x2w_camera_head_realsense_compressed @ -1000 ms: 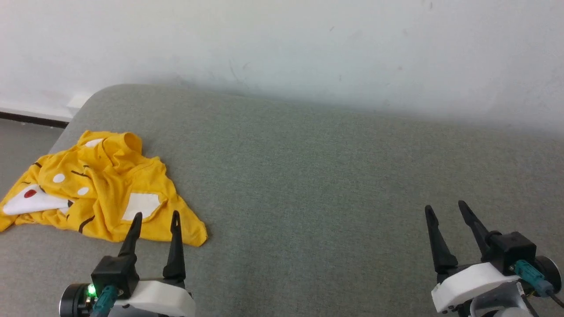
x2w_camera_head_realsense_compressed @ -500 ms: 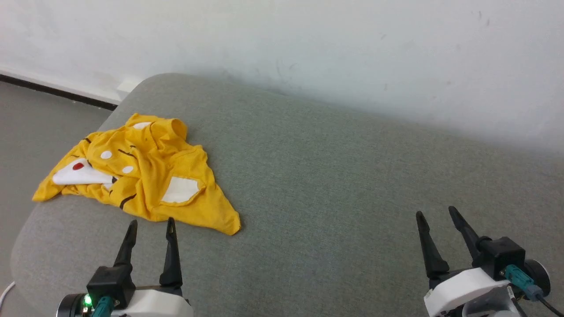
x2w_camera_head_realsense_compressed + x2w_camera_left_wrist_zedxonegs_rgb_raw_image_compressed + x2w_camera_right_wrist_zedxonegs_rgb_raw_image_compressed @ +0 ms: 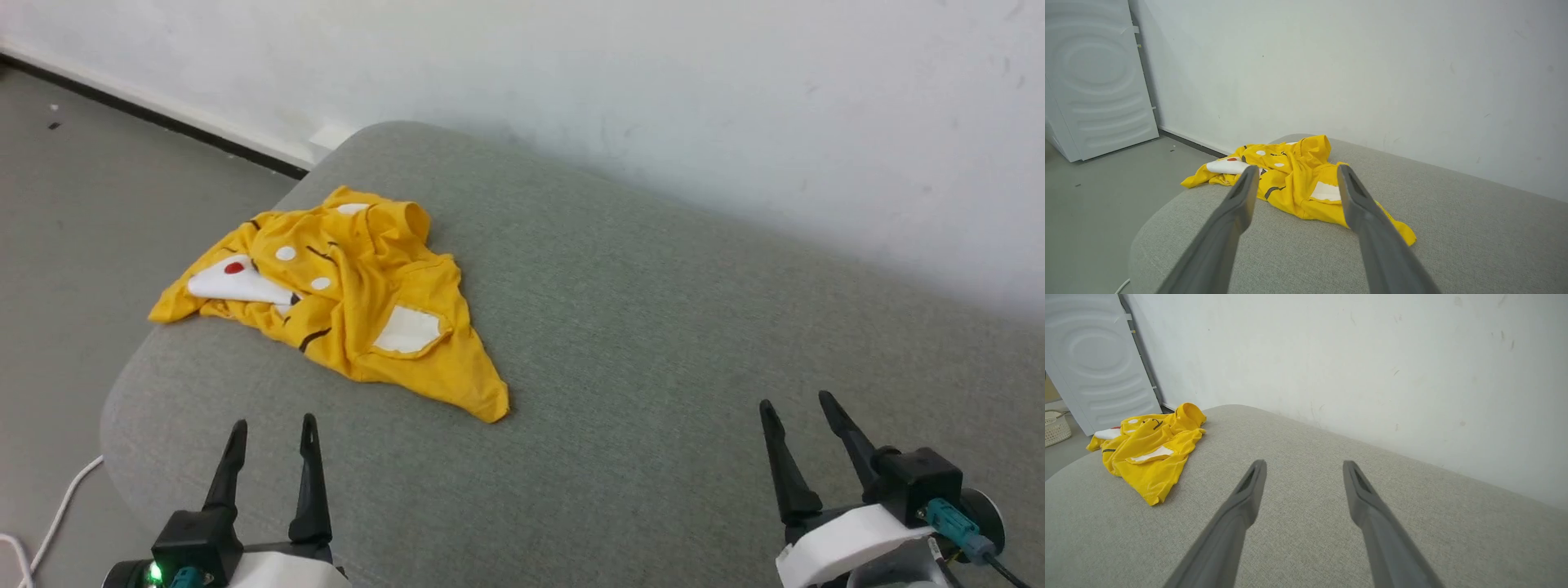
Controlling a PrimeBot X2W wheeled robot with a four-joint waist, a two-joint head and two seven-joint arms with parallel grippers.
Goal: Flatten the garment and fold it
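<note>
Head view, left to right. A white cable (image 3: 61,502) trails over the grey floor (image 3: 82,204) at the far left. The garment (image 3: 343,302), a bright yellow T-shirt printed with white patches, a red dot and black strokes, lies in a crumpled heap at the left end of a grey padded surface (image 3: 653,367), close to its rounded corner, with 1 edge drooping over the left side. Below it, the left tool (image 3: 273,420) hovers with its 2 dark fingers spread apart, empty and clear of the cloth. Far to the right, the right tool (image 3: 795,398) hovers over bare padding, also spread and empty, well apart from the shirt.

The task appears to be at its start: nothing is flattened or folded, and the robot seems to be lining itself up with the heap. The next move likely calls for both tools to reach the shirt and pinch separate edges, so that it can be pulled out flat.

Compared with 1 second ago, the whole picture has shifted, so the camera has turned left. The heap keeps its shape. The left tool's fingertips, which then overlapped the shirt's near hem, now sit below it.
</note>
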